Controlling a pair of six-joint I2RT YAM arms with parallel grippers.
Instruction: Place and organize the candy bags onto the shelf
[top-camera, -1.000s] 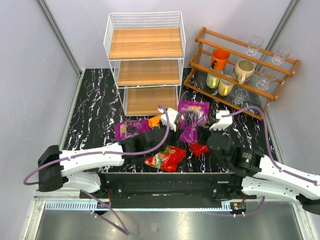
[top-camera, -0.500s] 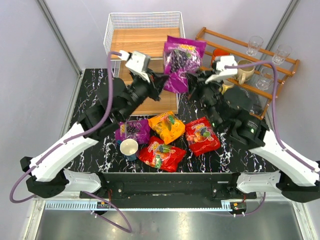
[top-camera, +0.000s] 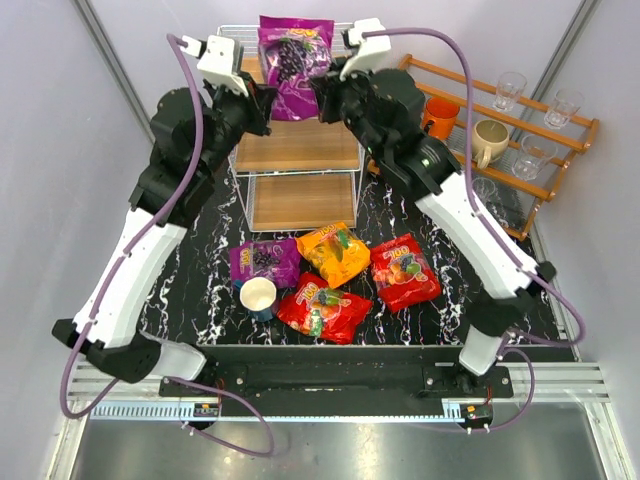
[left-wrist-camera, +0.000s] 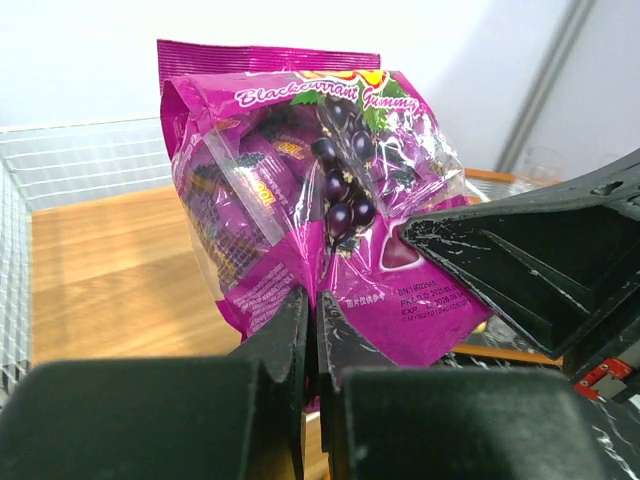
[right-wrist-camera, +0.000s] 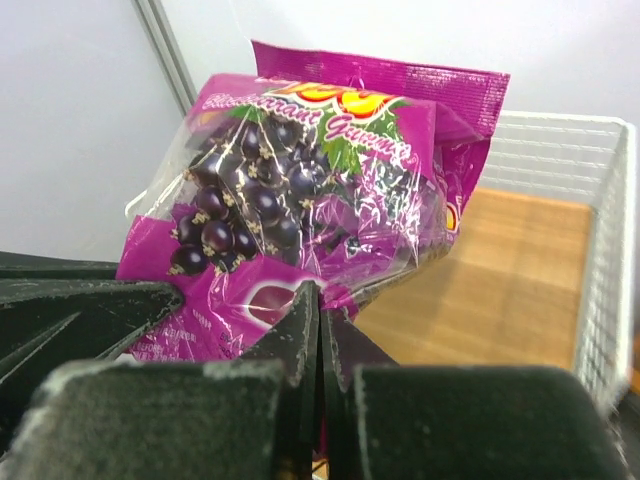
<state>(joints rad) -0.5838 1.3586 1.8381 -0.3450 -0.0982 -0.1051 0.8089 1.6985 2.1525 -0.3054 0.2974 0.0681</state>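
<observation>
A purple-magenta candy bag hangs upright above the top tier of the white wire shelf. My left gripper is shut on its lower left edge and my right gripper on its lower right edge. The left wrist view shows the bag pinched in my left gripper over the top board. The right wrist view shows the bag pinched in my right gripper. On the table lie a second purple bag, an orange bag and two red bags.
A white-and-blue cup stands among the bags on the black marble table. A brown stepped rack with mugs and glasses stands right of the shelf. The shelf's top tier has a raised white wire rim.
Both arms have risen and moved back together, carrying the purple bag from in front of the shelf to above its top tier. The bags on the table have not moved in the last half second.
</observation>
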